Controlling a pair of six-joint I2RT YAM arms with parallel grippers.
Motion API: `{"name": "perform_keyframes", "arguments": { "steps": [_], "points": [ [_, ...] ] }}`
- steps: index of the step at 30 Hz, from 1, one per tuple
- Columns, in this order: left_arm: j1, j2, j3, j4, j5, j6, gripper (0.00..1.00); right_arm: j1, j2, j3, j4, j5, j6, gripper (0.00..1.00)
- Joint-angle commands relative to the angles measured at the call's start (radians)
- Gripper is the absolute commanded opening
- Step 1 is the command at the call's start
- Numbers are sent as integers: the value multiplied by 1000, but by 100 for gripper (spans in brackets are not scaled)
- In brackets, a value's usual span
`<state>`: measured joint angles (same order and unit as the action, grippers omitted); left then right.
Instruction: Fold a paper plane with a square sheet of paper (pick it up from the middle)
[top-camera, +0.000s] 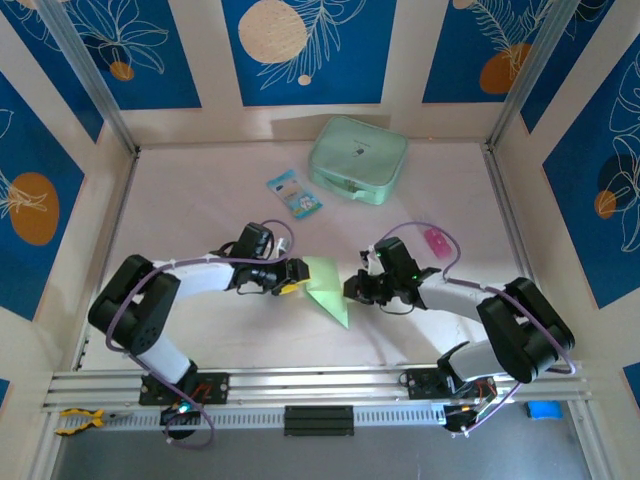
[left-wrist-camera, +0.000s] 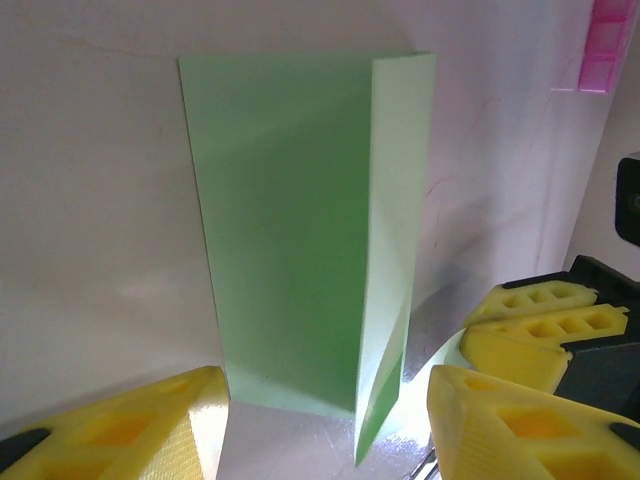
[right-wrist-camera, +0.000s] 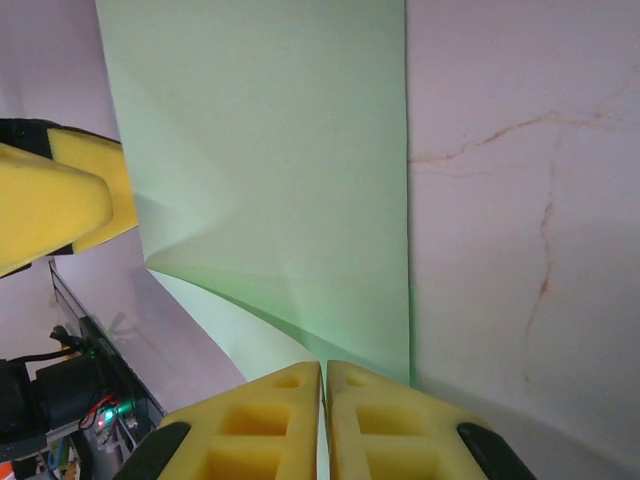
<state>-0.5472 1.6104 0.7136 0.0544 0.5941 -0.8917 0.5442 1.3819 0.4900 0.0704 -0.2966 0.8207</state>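
Note:
The pale green sheet of paper (top-camera: 323, 282) lies mid-table between both arms, folded lengthwise into a narrow strip with one layer lifted. In the left wrist view the paper (left-wrist-camera: 290, 230) stands ahead of my left gripper (left-wrist-camera: 322, 432), whose yellow fingers (left-wrist-camera: 130, 430) are spread wide on either side of its near end without touching it; that gripper is open. My right gripper (right-wrist-camera: 324, 400) is shut on the paper's (right-wrist-camera: 270, 180) near edge, pinching it so the sheet bows upward. In the top view, left gripper (top-camera: 291, 275) and right gripper (top-camera: 353, 288) face each other across the paper.
A thick mint-green zip case (top-camera: 358, 160) sits at the back, a blue-and-white packet (top-camera: 294, 193) left of it. A small pink item (top-camera: 437, 242) lies behind the right arm. Patterned walls enclose the pale tabletop (top-camera: 200, 210).

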Motion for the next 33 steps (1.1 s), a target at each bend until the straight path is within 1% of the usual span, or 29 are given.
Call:
{"name": "perform_keyframes", "arguments": {
  "steps": [1,5,8,11,14,16,17,18,20,21,23,25,27,29,31,33],
  "points": [
    [9,32,19,57,49,-27,55,-8,-21,-21,38,-37,17,12],
    [10,52,31,108,78,-48,54,-16,-19,-23,45,-42,15,12],
    [10,74,48,129,104,-49,52,-18,-13,-21,45,-44,14,12],
    [9,104,59,172,132,-68,41,-18,-7,-16,45,-48,15,13],
    [9,118,68,186,136,-74,27,-18,-4,-5,26,-49,9,14],
    [9,121,65,186,127,-77,16,-18,-15,4,0,-33,10,18],
    [9,117,60,186,120,-81,13,-15,-28,11,-28,-17,13,23],
    [9,112,57,185,108,-83,8,-11,-49,21,-68,12,10,29],
    [9,91,50,153,77,-79,2,11,-112,53,-180,122,11,40],
    [9,72,43,131,50,-75,0,28,-147,68,-225,160,-12,42],
    [9,31,19,106,-1,-76,0,58,-199,95,-307,245,-42,45],
    [9,-4,3,86,-49,-83,0,96,-243,98,-348,320,-62,48],
    [10,-24,-10,84,-71,-98,0,151,-266,81,-327,390,-93,50],
    [7,-42,-26,95,-87,-118,0,234,-277,59,-280,505,-135,57],
    [4,-53,-29,99,-93,-124,0,349,-278,35,-224,652,-205,58],
    [3,-55,-21,93,-90,-122,0,432,-267,21,-164,755,-282,57]
  ]
}}
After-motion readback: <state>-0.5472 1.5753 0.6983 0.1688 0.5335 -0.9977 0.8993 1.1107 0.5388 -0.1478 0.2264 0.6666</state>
